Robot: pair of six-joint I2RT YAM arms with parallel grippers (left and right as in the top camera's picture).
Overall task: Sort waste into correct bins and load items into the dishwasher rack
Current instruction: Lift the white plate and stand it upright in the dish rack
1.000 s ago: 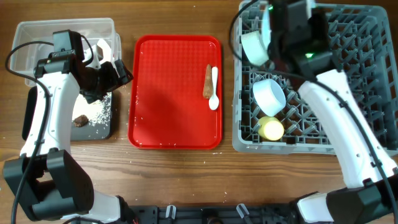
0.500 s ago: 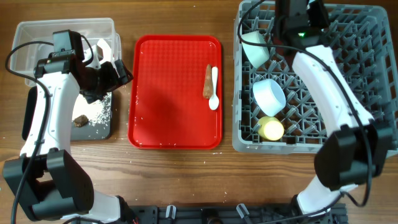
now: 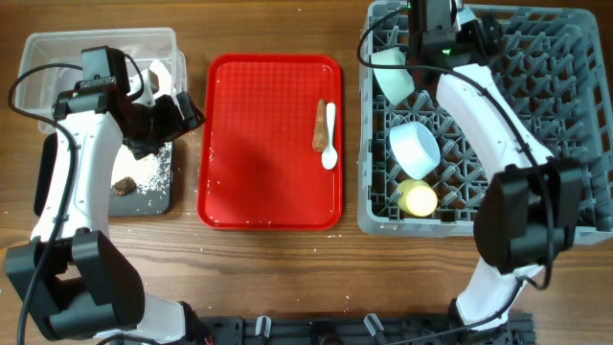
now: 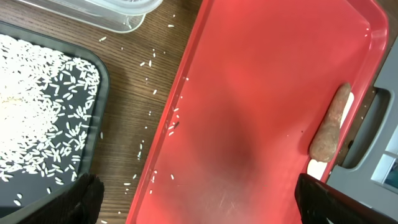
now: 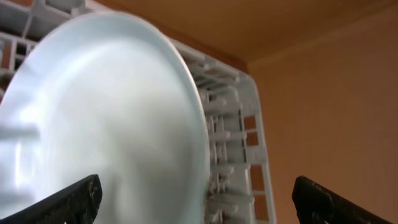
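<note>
A pale blue-white dish (image 5: 106, 124) stands on edge in the back-left corner of the grey dishwasher rack (image 3: 575, 115); overhead it shows as the dish (image 3: 393, 72). My right gripper (image 5: 202, 199) is open around its rim, fingers wide apart. A bowl (image 3: 414, 149) and the yellow cup (image 3: 418, 198) also sit in the rack. The white spoon (image 3: 329, 134) and the orange-brown stick (image 3: 319, 125) lie on the red tray (image 3: 259, 144). My left gripper (image 4: 202, 202) hangs open and empty over the tray's left edge (image 4: 168, 130). Rice (image 4: 31, 118) covers the black tray (image 3: 158, 196).
The clear tub (image 3: 57, 53) stands behind the black tray, with the left arm (image 3: 72, 144) reaching over both. A brown lump (image 3: 123, 186) lies in the black tray. Loose rice grains (image 4: 146, 62) are scattered on the wood between the black and red trays.
The right gripper has opened and let go of the dish, which now leans in the rack. The right arm has swung toward the rack's back-left. The left arm has not moved.
</note>
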